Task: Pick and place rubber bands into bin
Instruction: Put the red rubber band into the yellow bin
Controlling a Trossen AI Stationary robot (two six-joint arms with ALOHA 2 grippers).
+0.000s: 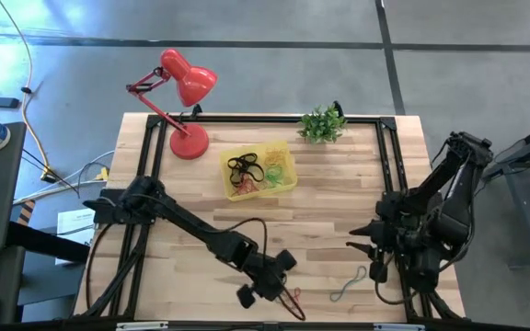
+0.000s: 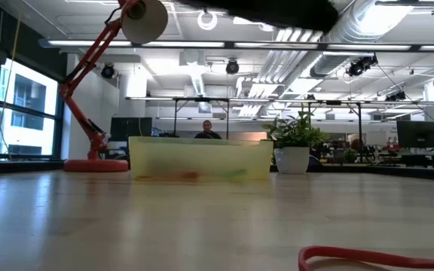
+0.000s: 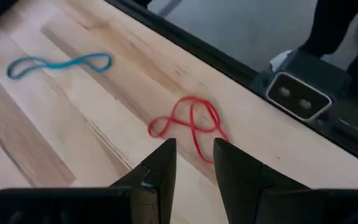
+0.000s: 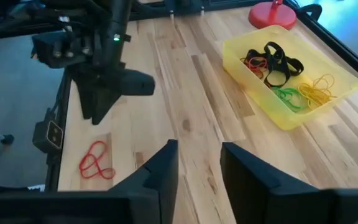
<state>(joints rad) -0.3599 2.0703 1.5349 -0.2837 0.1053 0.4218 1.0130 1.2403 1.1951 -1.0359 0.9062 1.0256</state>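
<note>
The yellow bin [image 1: 258,171] sits on the wooden worktop [image 1: 339,202] toward its far side, between the red desk lamp [image 1: 184,101] and a small potted plant [image 1: 322,124]. Inside it lie several rubber bands: a black cluster [image 4: 277,63], a red one [image 4: 252,61] beside it, green ones [image 4: 286,96] and yellow ones [image 4: 317,90] toward the other end. In the low view the bin [image 2: 200,158] shows as a translucent yellow wall with faint red and green smudges behind it.

Two bands lie loose on the worktop near its front edge. A red band [image 3: 188,124], twisted into overlapping loops, lies just in front of the left tool [image 3: 193,163]. The left tool's two dark fingers [image 3: 160,171] stand a narrow gap apart with nothing between them, released, above the worktop and pointing at that band. In the high view the left tool [image 1: 267,280] is at the front edge with the red band [image 1: 292,301] just beside it. A blue-grey band [image 3: 59,63], stretched into a long loop, lies farther along the worktop, well apart from the red one; the high view places it [image 1: 348,285] between the two tools.

The right tool [image 4: 196,163] hangs over the right part of the worktop, its fingers parted and holding nothing.
</note>
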